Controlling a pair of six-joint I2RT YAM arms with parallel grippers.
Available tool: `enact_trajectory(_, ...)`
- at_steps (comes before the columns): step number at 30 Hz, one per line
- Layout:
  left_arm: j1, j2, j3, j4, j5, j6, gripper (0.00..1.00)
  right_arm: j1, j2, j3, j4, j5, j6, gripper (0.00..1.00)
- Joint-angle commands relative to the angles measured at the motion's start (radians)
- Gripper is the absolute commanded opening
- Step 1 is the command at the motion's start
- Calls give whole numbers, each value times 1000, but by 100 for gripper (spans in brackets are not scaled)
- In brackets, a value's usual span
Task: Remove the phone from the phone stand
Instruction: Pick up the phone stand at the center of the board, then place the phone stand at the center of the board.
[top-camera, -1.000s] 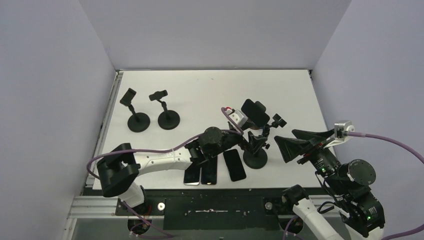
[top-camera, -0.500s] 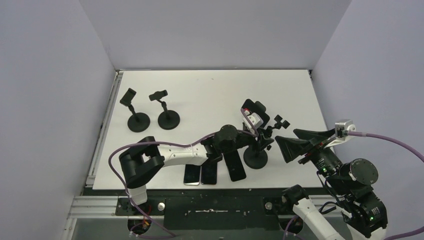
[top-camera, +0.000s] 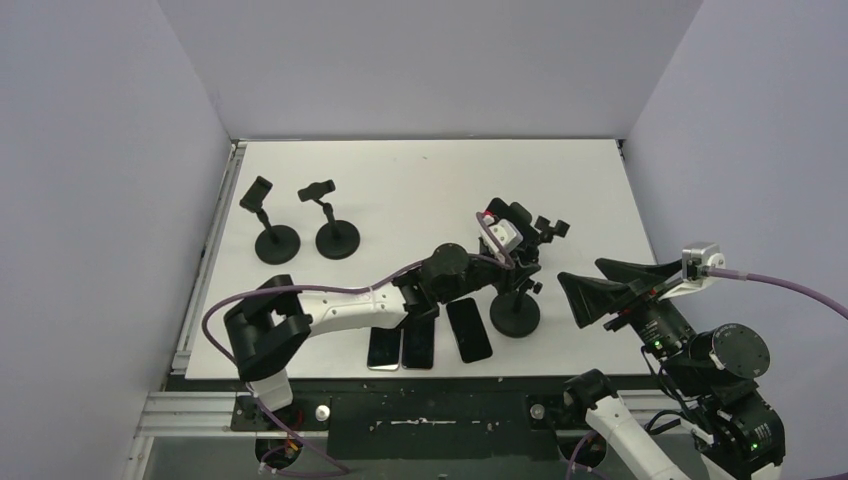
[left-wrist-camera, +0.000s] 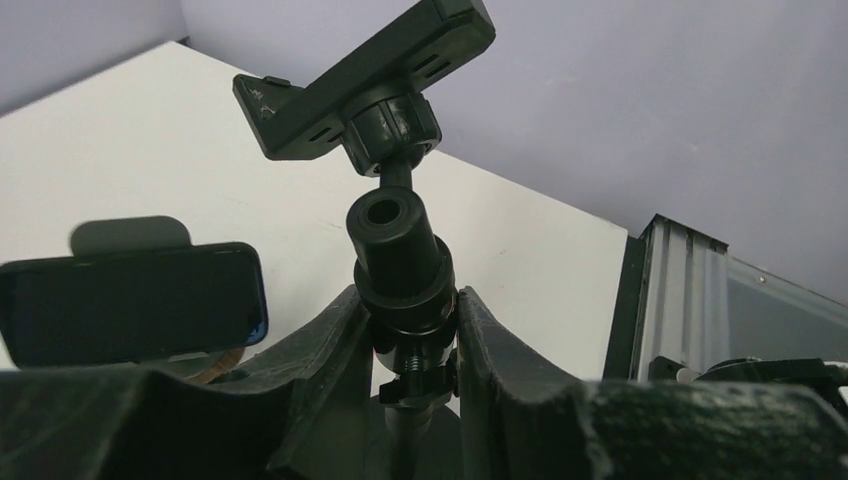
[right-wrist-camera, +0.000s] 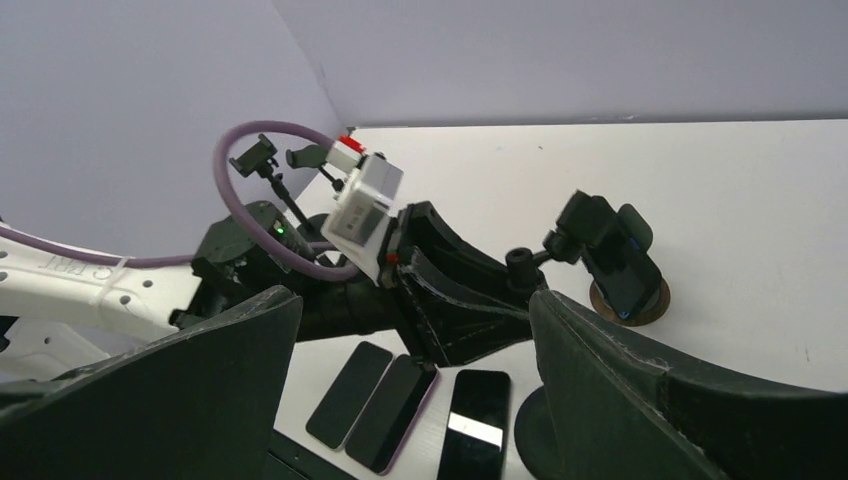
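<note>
A dark phone sits propped on a small holder with a round brown base, mid-table. Just in front of it stands a black phone stand with a round base, and its clamp shows only from behind. My left gripper is shut on this stand's stem, with both fingers pressed against the knurled collar. My right gripper hangs open to the right of the stand and holds nothing.
Three phones lie flat side by side near the front edge, under the left arm. Two empty black stands stand at the table's left. Grey walls enclose the table.
My left gripper moved right to the black stand and closed on its stem. The stand's clamp shifted slightly up and back. The right arm barely moved.
</note>
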Motion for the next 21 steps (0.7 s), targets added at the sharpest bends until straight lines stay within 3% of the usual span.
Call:
enact_trajectory(1,28,-200,53,111,-75,58,0,-7,23,28,19,20,-8,87)
enact_trajectory(11,286,-327,15,61,-112,55,0,-7,55,-23,113,5,22,87)
enact_trajectory(21,517,-194,10,173,-51,74,0,-7,155,-123,259,1,61,87)
